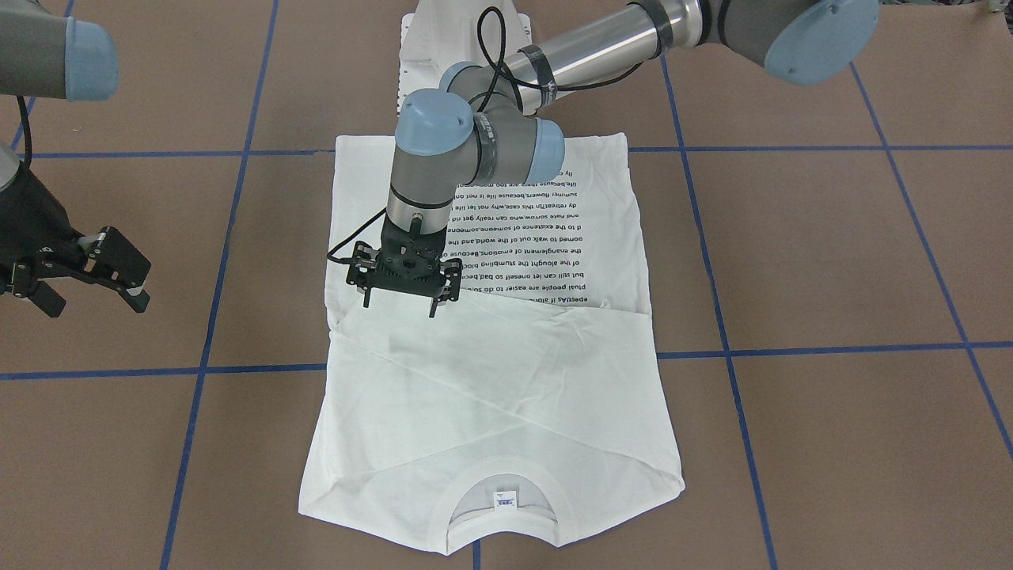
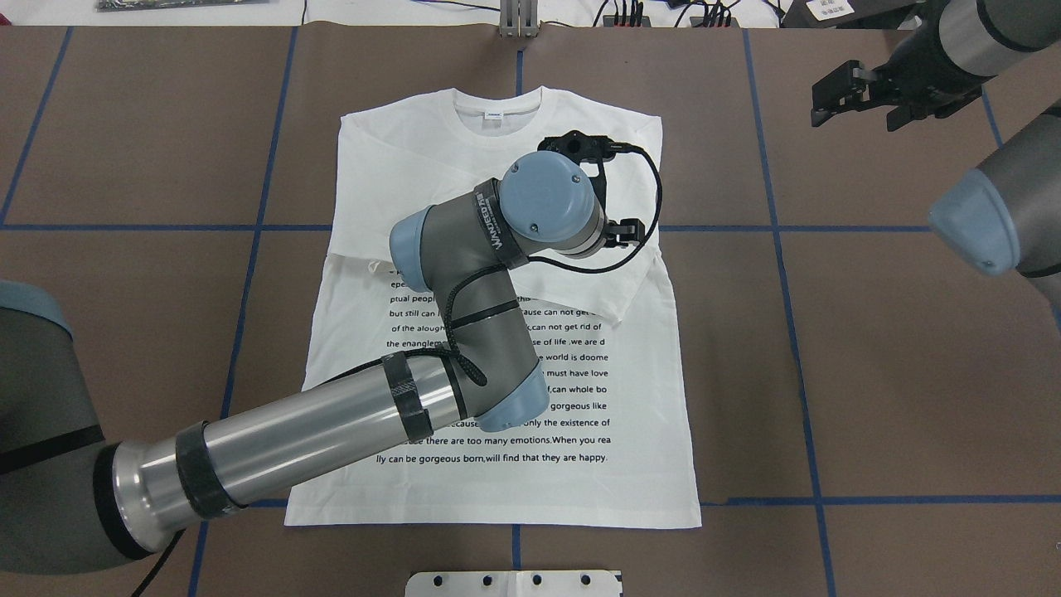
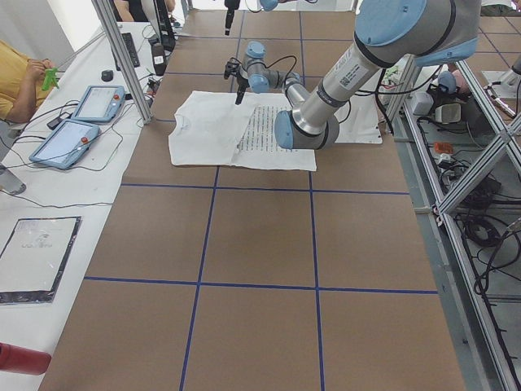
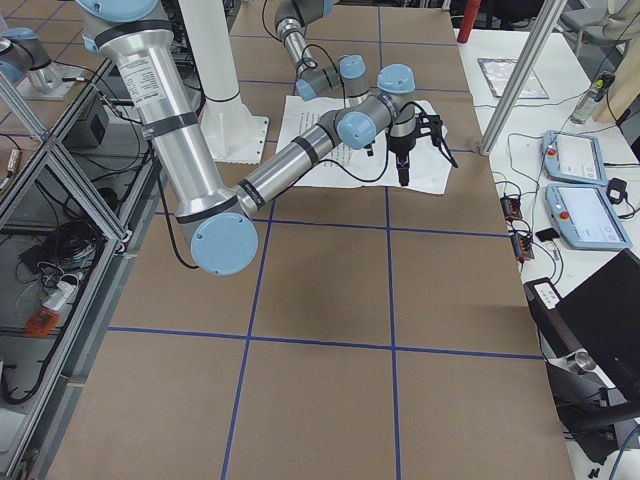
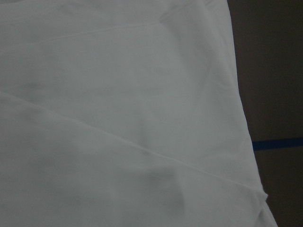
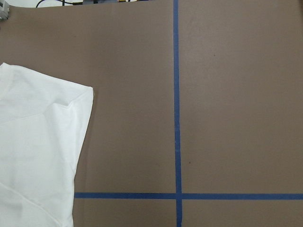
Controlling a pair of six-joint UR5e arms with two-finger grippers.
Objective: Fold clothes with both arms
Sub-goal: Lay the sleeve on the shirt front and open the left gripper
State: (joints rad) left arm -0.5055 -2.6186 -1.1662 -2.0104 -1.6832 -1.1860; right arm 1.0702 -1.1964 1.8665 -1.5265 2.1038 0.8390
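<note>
Hovering over the table [image 1: 261, 443] at the front view's left, our right gripper [image 1: 93, 294] stands parted and empty. At centre, our left gripper [image 1: 400, 307] hangs parted and empty above the white long-sleeved T-shirt [image 1: 506, 412], which lies flat.

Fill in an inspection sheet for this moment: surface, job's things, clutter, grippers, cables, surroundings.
surface: brown table with blue tape grid.
job's things: white T-shirt flat, print up, both sleeves folded across the chest.
clutter: nothing seen.
grippers: left gripper open over the T-shirt, holding nothing; right gripper open over bare table.
cables: black cable loops from the left wrist above the T-shirt.
surroundings: two pendants on a side table; seated person in yellow.
</note>
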